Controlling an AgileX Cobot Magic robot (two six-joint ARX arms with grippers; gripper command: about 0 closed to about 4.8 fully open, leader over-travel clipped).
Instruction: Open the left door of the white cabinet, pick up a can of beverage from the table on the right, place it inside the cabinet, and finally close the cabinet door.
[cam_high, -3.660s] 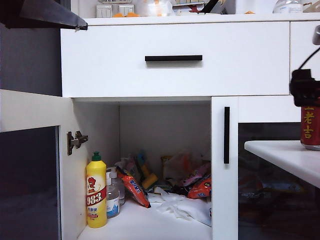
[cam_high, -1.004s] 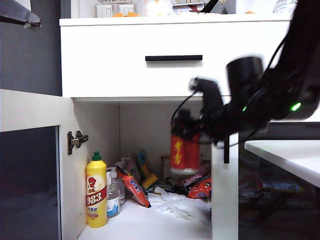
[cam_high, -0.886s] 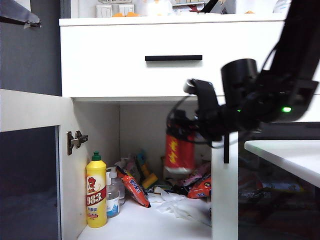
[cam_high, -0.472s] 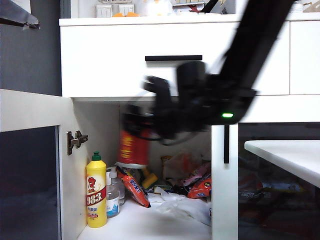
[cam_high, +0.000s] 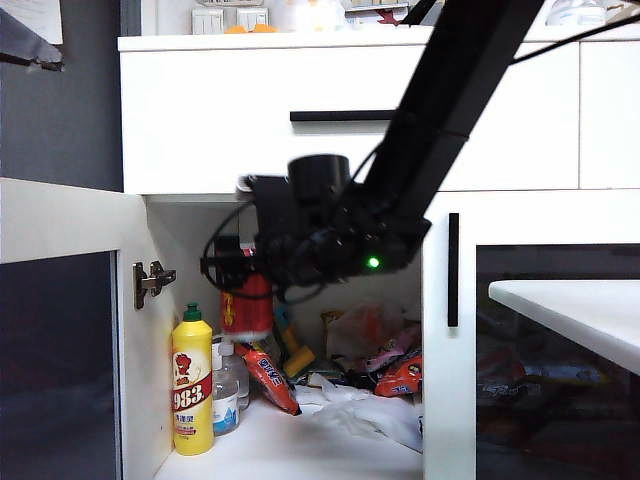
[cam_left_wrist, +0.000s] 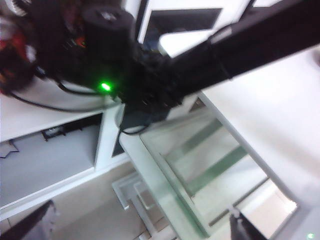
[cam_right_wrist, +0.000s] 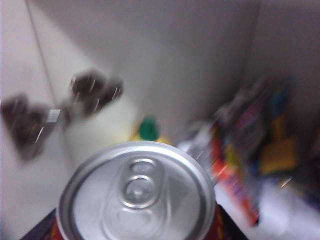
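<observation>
White cabinet (cam_high: 250, 130) panels fill the exterior view, and the left door (cam_high: 60, 330) is swung fully open at nine o'clock. The right gripper (cam_high: 235, 275) is reached in from two o'clock, into the open compartment, and is closed on the red can (cam_high: 247, 305), which is held upright above the cabinet floor. Just below the can, at seven o'clock from it, a yellow bottle (cam_high: 192, 385) with a green cap is stood beside a small clear bottle (cam_high: 228, 395). Snack packets (cam_high: 385, 365) are heaped at the back of the floor. The table (cam_high: 580, 315) is seen at four o'clock, outside the cabinet. Only a dark tip of the left arm shows at ten o'clock.

In the left wrist view, the black right arm (cam_left_wrist: 210, 55) is seen crossing from one o'clock toward ten o'clock, with a green light on it. The left gripper (cam_left_wrist: 142, 227) shows only two dark fingertips at the lower edge, set wide apart with nothing between them.

In the right wrist view, the can's silver top (cam_right_wrist: 137, 192) fills six o'clock, gripped from both sides. The bottle's green cap (cam_right_wrist: 148, 129) sits just beyond it, and the door hinge (cam_right_wrist: 95, 90) is blurred at ten o'clock.
</observation>
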